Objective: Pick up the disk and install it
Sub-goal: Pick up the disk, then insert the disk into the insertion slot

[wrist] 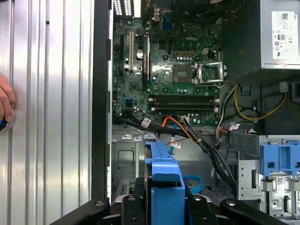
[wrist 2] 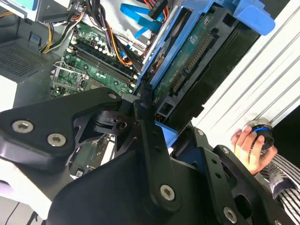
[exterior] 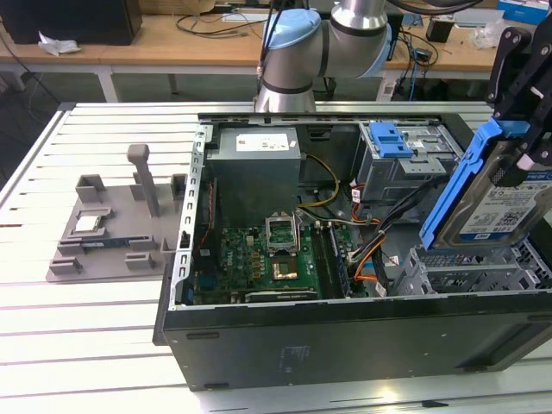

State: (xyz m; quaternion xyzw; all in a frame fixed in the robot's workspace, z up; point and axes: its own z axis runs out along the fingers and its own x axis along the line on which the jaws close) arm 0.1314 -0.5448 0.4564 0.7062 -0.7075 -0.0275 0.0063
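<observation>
Blue plastic, smooth and slightly glossy, frames the disk (exterior: 504, 207). I see the disk standing on edge and tilted, in the air over the exterior view's right end of the open computer case (exterior: 345, 345). The matte black gripper (exterior: 523, 142) has its fingers closed narrow on the upper part of this blue caddy, so it carries the disk. The flat silver face wears a white-and-blue label with small dark print, and in the second wrist view the other face (wrist 2: 197, 61) is a green circuit board with a row of connector pins. A person's hand (wrist 2: 251, 145) rests on a round knob with a blue ring (wrist 2: 260, 131) on the ribbed metal table (exterior: 86, 345). Inside the dark sheet-metal case lies the green motherboard (exterior: 250, 259) with a square shiny socket, then orange and black cables (wrist: 176, 124). Behind them stands the plain grey power-supply box (exterior: 256, 168) with a white sticker. Beside it is a perforated grey drive cage (exterior: 405, 172) with a blue bracket (exterior: 390, 138) on top. On the exterior view's left sits a grey moulded fixture (exterior: 112, 224), and far behind is a wooden bench (exterior: 172, 34).
</observation>
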